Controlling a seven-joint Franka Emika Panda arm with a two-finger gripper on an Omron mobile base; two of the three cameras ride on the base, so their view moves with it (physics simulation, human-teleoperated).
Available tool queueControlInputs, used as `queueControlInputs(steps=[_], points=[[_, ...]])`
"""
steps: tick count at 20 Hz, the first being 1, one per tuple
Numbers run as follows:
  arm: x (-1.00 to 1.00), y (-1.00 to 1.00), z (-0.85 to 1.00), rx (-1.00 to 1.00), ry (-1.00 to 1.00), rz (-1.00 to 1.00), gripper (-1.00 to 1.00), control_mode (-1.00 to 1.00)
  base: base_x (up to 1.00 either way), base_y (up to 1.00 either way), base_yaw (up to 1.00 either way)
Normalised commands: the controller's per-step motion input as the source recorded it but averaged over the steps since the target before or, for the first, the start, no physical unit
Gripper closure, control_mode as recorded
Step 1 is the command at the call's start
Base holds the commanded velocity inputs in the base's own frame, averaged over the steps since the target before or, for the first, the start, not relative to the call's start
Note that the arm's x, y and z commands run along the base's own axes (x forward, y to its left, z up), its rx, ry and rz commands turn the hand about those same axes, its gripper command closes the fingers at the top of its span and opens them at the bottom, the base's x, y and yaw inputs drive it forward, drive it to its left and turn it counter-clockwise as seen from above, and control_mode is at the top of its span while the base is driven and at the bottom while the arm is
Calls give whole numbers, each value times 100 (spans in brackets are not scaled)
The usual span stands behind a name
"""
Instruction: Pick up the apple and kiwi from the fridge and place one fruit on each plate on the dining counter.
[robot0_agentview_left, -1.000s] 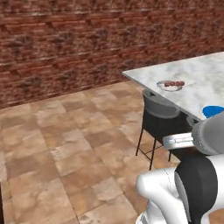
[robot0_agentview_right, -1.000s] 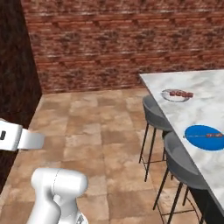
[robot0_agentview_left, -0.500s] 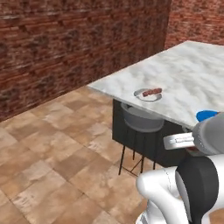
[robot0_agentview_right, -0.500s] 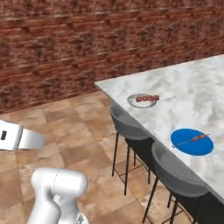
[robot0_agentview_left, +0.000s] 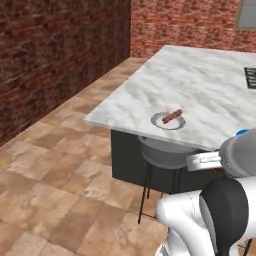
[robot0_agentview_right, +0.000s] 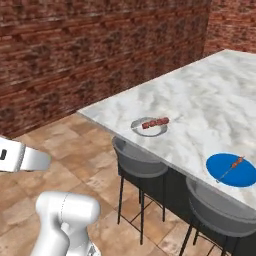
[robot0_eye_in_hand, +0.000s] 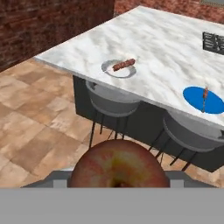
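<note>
Where the hand view looks down past the gripper (robot0_eye_in_hand: 118, 186), the apple (robot0_eye_in_hand: 118, 164) sits large at the bottom edge, round, glossy, mottled red and yellow, stem dimple facing the lens. Grey finger parts flank it on both sides, close against it, so it looks pinched between them; the fingertips themselves are cut off by the frame's bottom.

Neither base view gives the apple. Both give the dining counter (robot0_agentview_left: 200, 85), a thick slab of white-grey veined marble on a dark base, set on tan stone floor tiles (robot0_agentview_left: 60, 170) before a dark red brick wall (robot0_agentview_right: 90, 55).

Grey plate (robot0_agentview_right: 149, 127): pale, raised rim, near the counter's corner, with a reddish-brown skewer (robot0_agentview_right: 155, 122) lying across it. Seen in all three views.

Blue plate (robot0_agentview_right: 232, 169): flat, bright, whole in the right base and hand views, with a thin orange stick (robot0_agentview_right: 230, 168) on it. From the left base view only a sliver of blue shows behind the arm.

Two grey bucket-seat stools (robot0_agentview_right: 139, 160) on thin black legs stand tucked under the counter edge, one below each plate; the left base view shows one, partly behind the arm.

Black cooktop grates (robot0_eye_in_hand: 213, 42) are clipped by the right edge in the hand and left base views. Kiwi: cannot find it.
</note>
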Motion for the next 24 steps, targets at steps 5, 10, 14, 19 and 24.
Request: queueControlInputs(steps=[5, 10, 14, 19, 24], points=[[0, 0, 0, 0, 0, 0, 100, 100, 100, 68, -47], [0, 0, 0, 0, 0, 0, 100, 100, 100, 20, -40], [0, 0, 0, 0, 0, 0, 100, 100, 100, 0, -45], [0, 0, 0, 0, 0, 0, 100, 100, 100, 3, -49], [20, 0, -2, 0, 6, -3, 100, -100, 80, 19, -23]])
